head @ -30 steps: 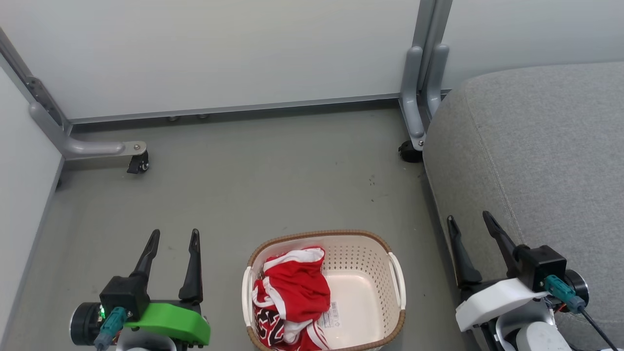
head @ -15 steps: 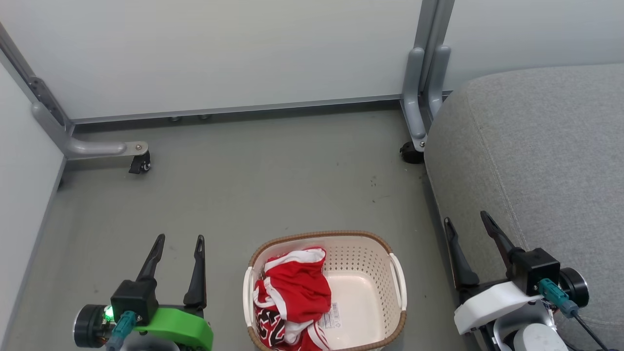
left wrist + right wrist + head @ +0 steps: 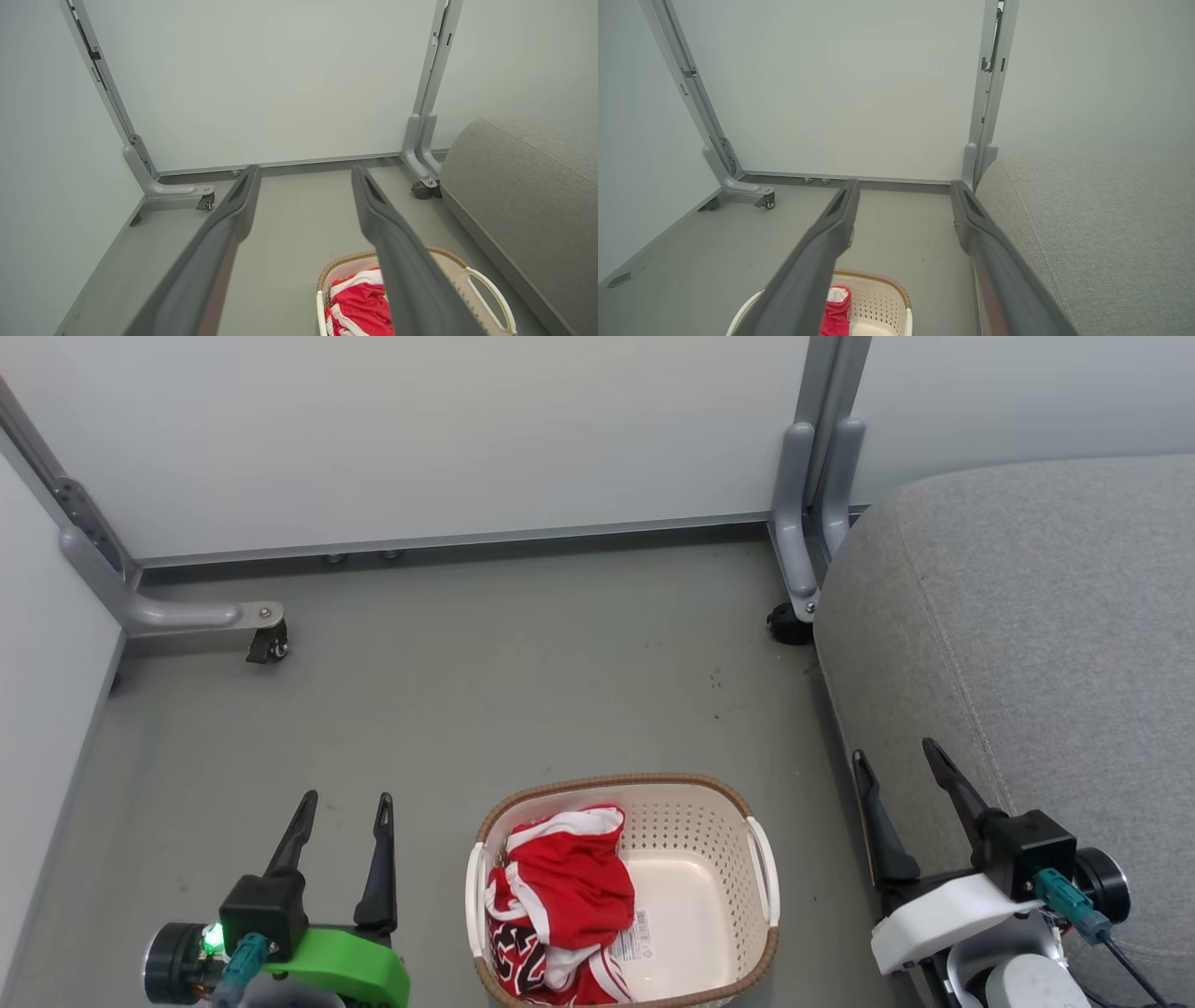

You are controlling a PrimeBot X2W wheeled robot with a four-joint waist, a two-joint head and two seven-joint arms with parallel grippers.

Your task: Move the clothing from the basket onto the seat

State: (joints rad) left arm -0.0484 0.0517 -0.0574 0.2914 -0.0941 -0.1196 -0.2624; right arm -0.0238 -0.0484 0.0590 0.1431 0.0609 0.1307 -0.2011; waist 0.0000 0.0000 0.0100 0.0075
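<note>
- Left gripper (image 3: 347, 797): you see it at the lower left of the head view, over the grey floor (image 3: 523, 681) and just left of the basket. Its two dark fingers stand well apart with nothing between them.
- Right gripper (image 3: 893, 750): at your lower right, its fingers are likewise spread and empty. They lie in front of the near flank of the seat, and you cannot tell whether they touch the fabric.
- Basket (image 3: 611, 781): an oval cream tub with perforated walls and a brown rim. It stands on the floor between the two grippers, apart from both.
- Clothing (image 3: 569, 887): red fabric with white trim, crumpled in the left half of the basket. Black-and-white numerals show at the near edge. A label sticker (image 3: 633, 938) lies on the basket's bottom just right of the heap.
- Seat (image 3: 1027, 616): a large grey cushion with a stitched seam, to the right of the basket and near it.
- Left wrist view: your open fingers frame the floor, and the right-hand finger crosses the basket and the red heap.
- Surroundings: pale panels (image 3: 420, 429) on grey frame legs (image 3: 177, 614) with castors (image 3: 269, 649).
</note>
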